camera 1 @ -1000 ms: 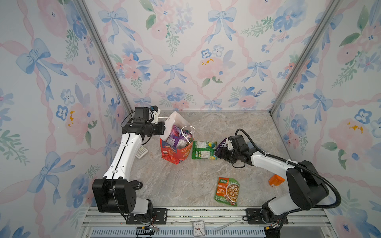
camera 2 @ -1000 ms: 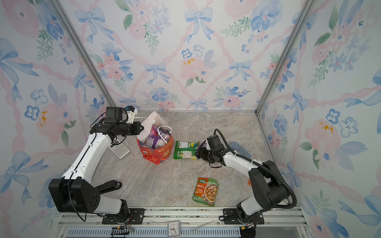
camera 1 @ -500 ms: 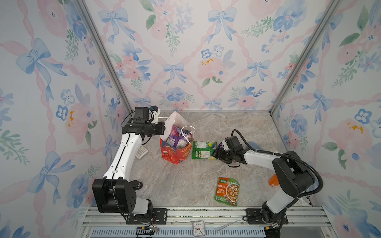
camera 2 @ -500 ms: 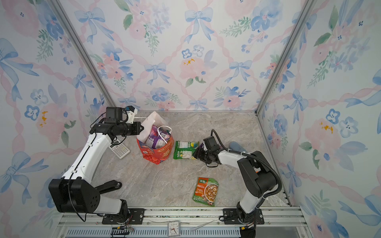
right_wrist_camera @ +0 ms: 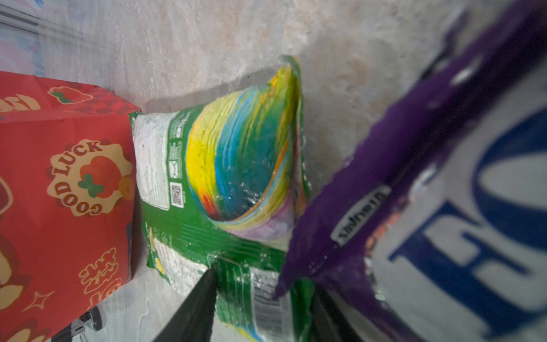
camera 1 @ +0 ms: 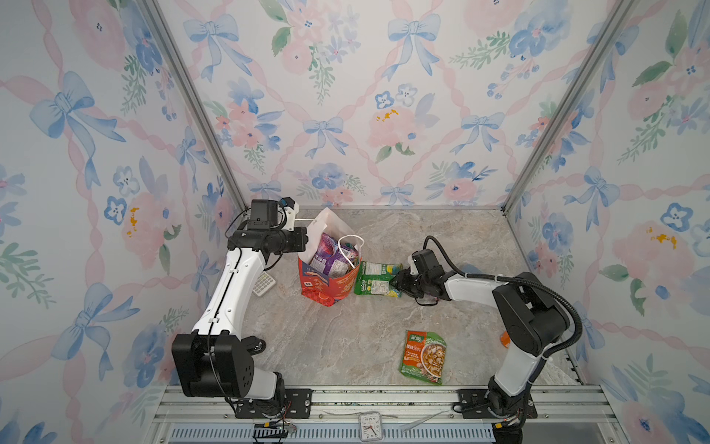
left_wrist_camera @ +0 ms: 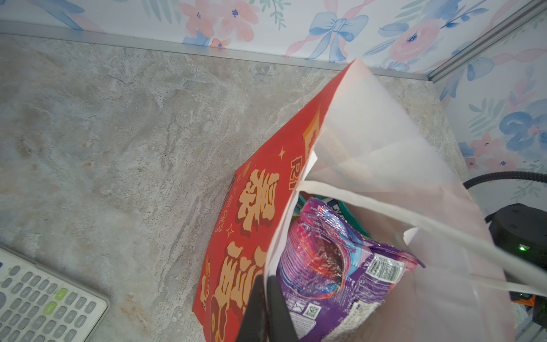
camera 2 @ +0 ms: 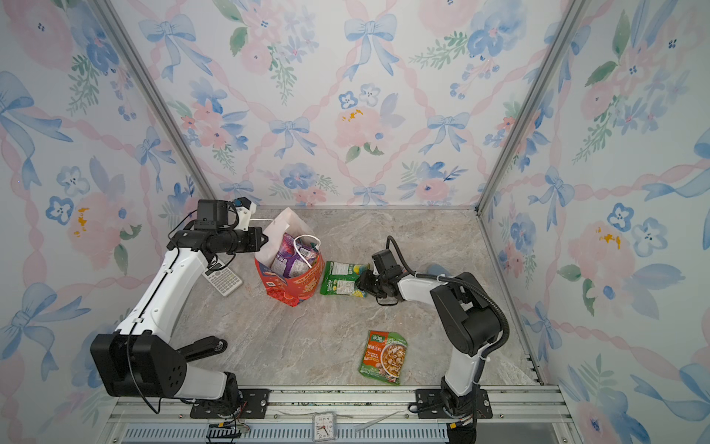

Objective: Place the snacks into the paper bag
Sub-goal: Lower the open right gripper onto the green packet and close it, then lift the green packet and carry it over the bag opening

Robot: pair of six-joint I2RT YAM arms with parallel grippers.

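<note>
Paper bag (camera 1: 326,286) stands on the stone-patterned table (camera 1: 345,338), left of centre in both top views, with its mouth open. Left gripper (left_wrist_camera: 265,278) is pressed together on the bag's rim, one finger on the red outer wall and one on the white lining. Purple packet (left_wrist_camera: 325,260) stands inside the bag, its top showing above the front rim.

Green packet (camera 1: 376,278) lies flat on the table, touching the bag's right side. Right gripper (camera 1: 397,278) sits low at that packet's far end. In the right wrist view its fingers (right_wrist_camera: 198,308) stand apart with the packet's barcode end between them; whether they press it cannot be told. Second purple packet (right_wrist_camera: 414,154) fills much of that view close beside the gripper, blurred, and contact is unclear.

Orange-and-green packet (camera 1: 424,357) lies alone near the front edge, well apart from the bag. Calculator (camera 1: 264,283) lies left of the bag, beside the left arm.
</note>
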